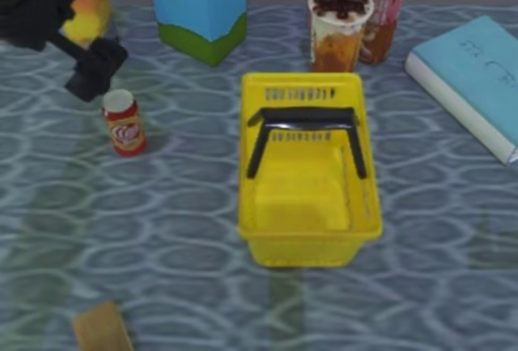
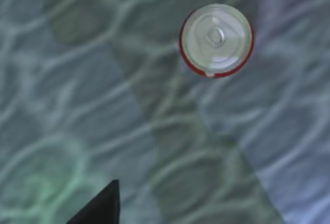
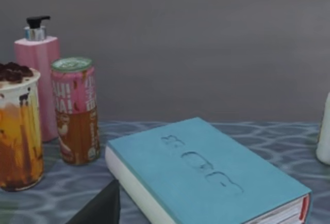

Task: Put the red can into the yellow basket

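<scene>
Red can (image 1: 124, 122) stands upright on the tabletop (image 1: 162, 230), left of the yellow basket (image 1: 307, 246), long axis vertical. Left hand (image 1: 95, 66) hovers just beyond it, nearer than the unseen right arm; finger state cannot be told.

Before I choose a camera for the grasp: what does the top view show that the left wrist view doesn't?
Only the top view shows the yellow basket, the left gripper beside the red can, the carton and the book. Only the left wrist view looks straight down on the can's silver top. Both show the can and patterned table.
</scene>
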You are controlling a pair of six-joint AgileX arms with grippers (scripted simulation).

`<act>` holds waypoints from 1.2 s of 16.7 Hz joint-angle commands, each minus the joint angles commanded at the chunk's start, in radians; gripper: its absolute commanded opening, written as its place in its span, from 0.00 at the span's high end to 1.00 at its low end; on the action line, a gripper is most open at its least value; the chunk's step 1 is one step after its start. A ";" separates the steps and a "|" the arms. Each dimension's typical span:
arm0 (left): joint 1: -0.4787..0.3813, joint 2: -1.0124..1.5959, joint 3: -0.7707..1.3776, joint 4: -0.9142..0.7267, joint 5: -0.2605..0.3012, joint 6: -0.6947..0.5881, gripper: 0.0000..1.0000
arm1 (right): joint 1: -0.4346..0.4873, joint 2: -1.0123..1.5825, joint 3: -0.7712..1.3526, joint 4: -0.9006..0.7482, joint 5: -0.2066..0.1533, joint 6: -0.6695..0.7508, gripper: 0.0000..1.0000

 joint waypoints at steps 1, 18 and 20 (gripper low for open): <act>-0.004 0.093 0.079 -0.043 -0.004 0.024 0.00 | 0.000 0.000 0.000 0.000 0.000 0.000 0.00; -0.010 0.618 0.515 -0.239 -0.033 0.150 0.00 | 0.000 0.000 0.000 0.000 0.000 0.000 0.00; -0.010 0.627 0.468 -0.180 -0.033 0.149 0.00 | 0.000 0.000 0.000 0.000 0.000 0.000 0.00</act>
